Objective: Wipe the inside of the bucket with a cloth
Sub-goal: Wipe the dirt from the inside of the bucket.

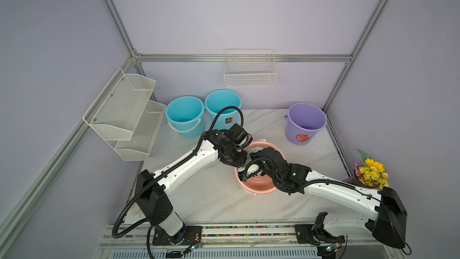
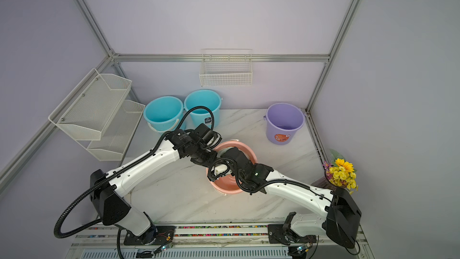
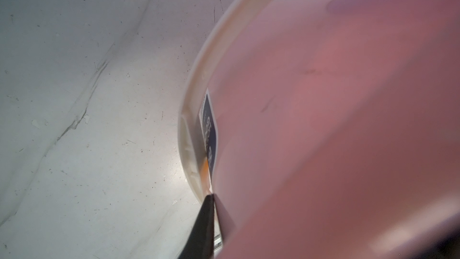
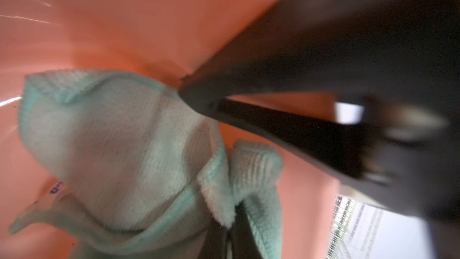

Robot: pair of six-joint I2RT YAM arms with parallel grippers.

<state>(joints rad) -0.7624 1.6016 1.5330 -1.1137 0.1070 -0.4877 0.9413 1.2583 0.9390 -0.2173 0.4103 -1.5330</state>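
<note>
Salmon-pink round plastic bucket (image 1: 256, 186) (image 3: 323, 120): mouth largely masked by both arms in both top views.
Pale mint-green microfibre cloth (image 4: 119, 145): bunched inside the bucket, against its wall.
Left gripper (image 3: 212, 195): clamped across the bucket's rim.
Right gripper (image 4: 232, 220): inside the bucket, pinching a fold of the cloth.
Dark blue sticker (image 3: 208, 130), outer wall: seen edge-on, illegible.
White tag (image 4: 53, 190): purple print blurred, unreadable.

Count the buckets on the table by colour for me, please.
Blue buckets: 2
Purple bucket: 1
Pink bucket: 1
Total: 4
</note>
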